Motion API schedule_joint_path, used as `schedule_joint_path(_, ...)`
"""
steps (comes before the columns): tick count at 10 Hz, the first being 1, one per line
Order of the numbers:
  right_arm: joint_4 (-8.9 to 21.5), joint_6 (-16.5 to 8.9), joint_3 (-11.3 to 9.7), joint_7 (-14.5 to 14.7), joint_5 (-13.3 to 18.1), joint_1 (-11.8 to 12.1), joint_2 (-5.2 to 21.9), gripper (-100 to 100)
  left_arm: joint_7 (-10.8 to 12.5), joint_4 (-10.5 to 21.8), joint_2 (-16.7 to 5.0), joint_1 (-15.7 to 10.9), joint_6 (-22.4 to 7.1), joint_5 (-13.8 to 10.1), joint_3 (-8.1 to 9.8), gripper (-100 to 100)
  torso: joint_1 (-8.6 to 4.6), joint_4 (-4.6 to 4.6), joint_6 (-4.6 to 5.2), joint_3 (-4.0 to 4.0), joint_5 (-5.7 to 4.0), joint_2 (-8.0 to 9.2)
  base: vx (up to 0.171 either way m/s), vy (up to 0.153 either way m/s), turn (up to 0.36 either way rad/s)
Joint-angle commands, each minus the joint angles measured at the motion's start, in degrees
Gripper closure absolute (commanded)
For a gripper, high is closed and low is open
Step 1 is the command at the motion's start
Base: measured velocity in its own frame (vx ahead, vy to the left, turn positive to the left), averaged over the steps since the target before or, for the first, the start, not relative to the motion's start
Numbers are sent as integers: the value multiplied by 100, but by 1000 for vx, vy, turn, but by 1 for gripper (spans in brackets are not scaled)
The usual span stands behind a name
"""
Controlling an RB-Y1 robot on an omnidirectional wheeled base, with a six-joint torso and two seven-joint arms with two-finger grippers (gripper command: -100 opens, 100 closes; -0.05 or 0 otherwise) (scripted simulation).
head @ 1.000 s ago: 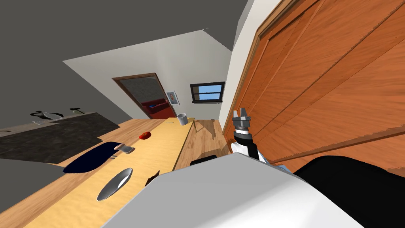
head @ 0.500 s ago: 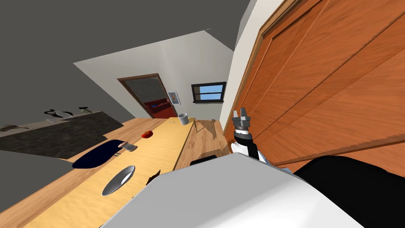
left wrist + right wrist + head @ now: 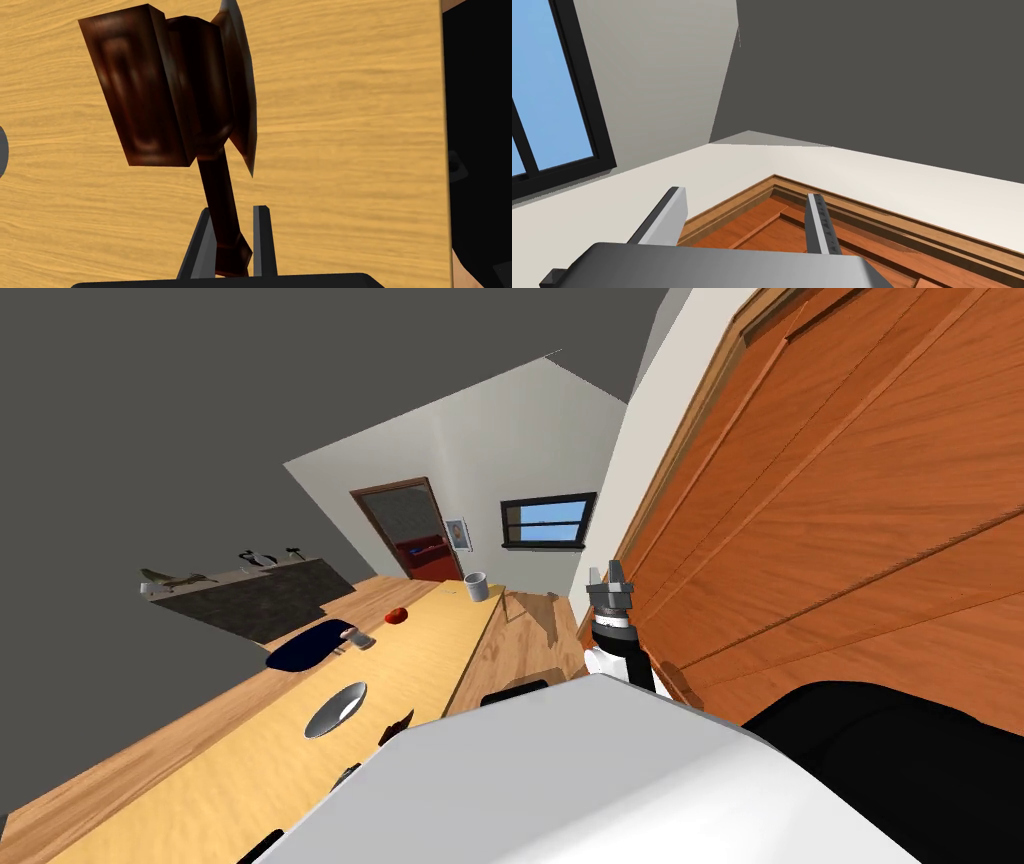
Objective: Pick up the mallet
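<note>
Open tabletop [image 3: 350, 125] around mallet [image 3: 165, 100]; panelled wood [image 3: 850, 538] beside right hand [image 3: 608, 576].

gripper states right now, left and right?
Left gripper: jaws shut on the handle of the mallet.
Right gripper: jaws open, holding nothing.

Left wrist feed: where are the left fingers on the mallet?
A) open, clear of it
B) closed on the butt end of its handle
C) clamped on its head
B: the left gripper presses both sides of the mallet handle near its end, with the dark brown head well beyond the fingers.
</note>
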State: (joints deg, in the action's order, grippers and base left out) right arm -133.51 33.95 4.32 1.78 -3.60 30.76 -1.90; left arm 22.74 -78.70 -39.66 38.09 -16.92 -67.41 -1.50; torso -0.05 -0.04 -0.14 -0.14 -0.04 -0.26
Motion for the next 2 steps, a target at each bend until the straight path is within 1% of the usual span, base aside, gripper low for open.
schedule_joint_path(1,0,0,0,0,0,0,0,0,0,0,0,0,0,0,0,100,0,0,0,0,0,0,36,-8,66)
schedule_joint_path(2,0,0,-1,0,0,-2,0,0,-2,-15,-5,9,-13,7,-3,0,2,3,9,6,2,10,6,-2,-11)
